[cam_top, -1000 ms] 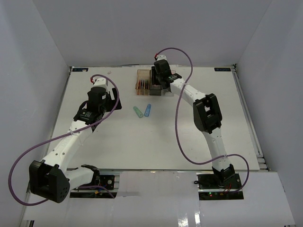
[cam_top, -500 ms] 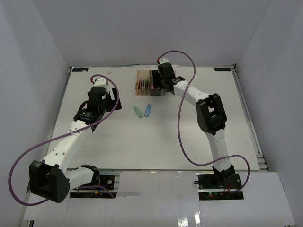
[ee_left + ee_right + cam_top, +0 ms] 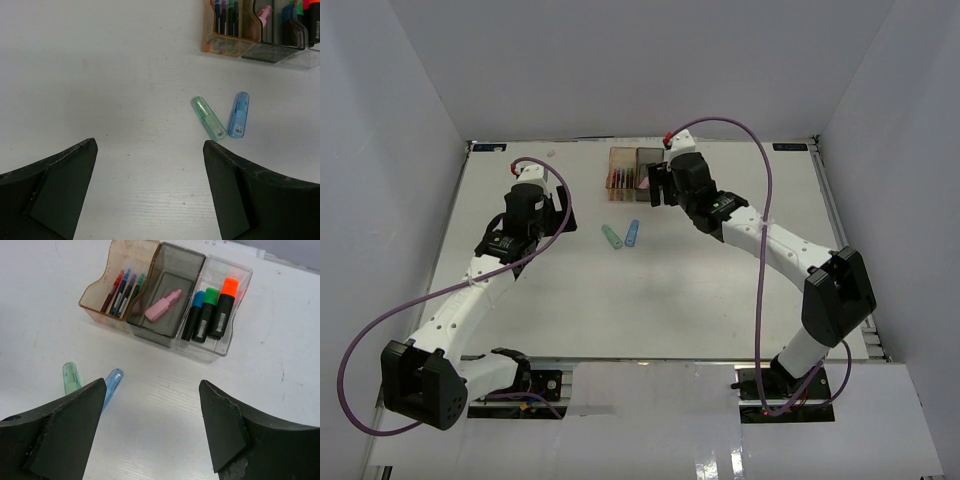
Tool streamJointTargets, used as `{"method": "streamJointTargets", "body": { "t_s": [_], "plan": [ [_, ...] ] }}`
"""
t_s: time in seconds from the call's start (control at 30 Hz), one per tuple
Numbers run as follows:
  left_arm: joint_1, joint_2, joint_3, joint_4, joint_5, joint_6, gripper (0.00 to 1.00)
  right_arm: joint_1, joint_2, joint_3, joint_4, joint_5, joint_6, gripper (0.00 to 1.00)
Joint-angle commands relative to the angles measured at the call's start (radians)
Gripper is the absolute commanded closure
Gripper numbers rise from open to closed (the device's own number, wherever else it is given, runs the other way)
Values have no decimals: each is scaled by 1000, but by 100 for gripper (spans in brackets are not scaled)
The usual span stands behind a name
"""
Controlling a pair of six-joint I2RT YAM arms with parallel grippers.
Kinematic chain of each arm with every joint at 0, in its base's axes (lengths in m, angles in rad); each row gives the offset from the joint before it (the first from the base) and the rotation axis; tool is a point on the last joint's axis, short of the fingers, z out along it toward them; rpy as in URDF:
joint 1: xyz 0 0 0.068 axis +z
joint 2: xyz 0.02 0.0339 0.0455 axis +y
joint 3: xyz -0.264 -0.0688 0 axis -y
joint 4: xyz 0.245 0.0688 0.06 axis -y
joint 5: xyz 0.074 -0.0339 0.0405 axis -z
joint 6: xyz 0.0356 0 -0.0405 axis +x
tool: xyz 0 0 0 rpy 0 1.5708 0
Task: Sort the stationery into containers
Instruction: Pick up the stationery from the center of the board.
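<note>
Three joined bins stand at the table's far middle. The amber bin (image 3: 97, 292) holds several thin pens (image 3: 122, 287). The smoky grey bin (image 3: 187, 270) holds a pink highlighter (image 3: 163, 305). The clear bin (image 3: 235, 330) holds three black highlighters (image 3: 210, 315) with blue, green and orange caps. A mint highlighter (image 3: 612, 238) and a blue highlighter (image 3: 632, 233) lie side by side on the table in front of the bins. My right gripper (image 3: 152, 385) is open and empty, above the table just in front of the bins. My left gripper (image 3: 150, 145) is open and empty, left of the two highlighters.
White walls enclose the table on three sides. Purple cables loop off both arms (image 3: 730, 230). The right arm's elbow (image 3: 835, 295) stands out towards the right edge. In the left wrist view the mint highlighter (image 3: 209, 118) and the blue highlighter (image 3: 239, 114) lie ahead to the right.
My right gripper has drawn back from over the bins to just in front of them, and its elbow has swung out to the right. The left arm has not moved.
</note>
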Motion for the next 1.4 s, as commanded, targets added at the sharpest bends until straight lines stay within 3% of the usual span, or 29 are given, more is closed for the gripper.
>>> {"method": "streamJointTargets", "body": {
  "t_s": [0.0, 0.37, 0.8, 0.93, 1.13, 1.37],
  "plan": [
    [5, -30, 1, 19, 2, -2, 2, 23, 32, -33, 4, -10, 79, 20],
    [5, -10, 0, 19, 2, -5, 2, 138, 323, 78, 1, 53, 215, 23],
    [6, -16, 0, 19, 6, -5, 2, 157, 558, 224, 30, 114, 267, 28],
    [8, -16, 0, 19, 9, -5, 2, 155, 573, 198, 30, 150, 284, 38],
    [9, -18, 1, 19, 15, -5, 2, 155, 491, 99, 35, 156, 294, 66],
    [9, -15, 1, 20, 25, -5, 2, 152, 353, 40, 85, 157, 168, 71]
  ]
}}
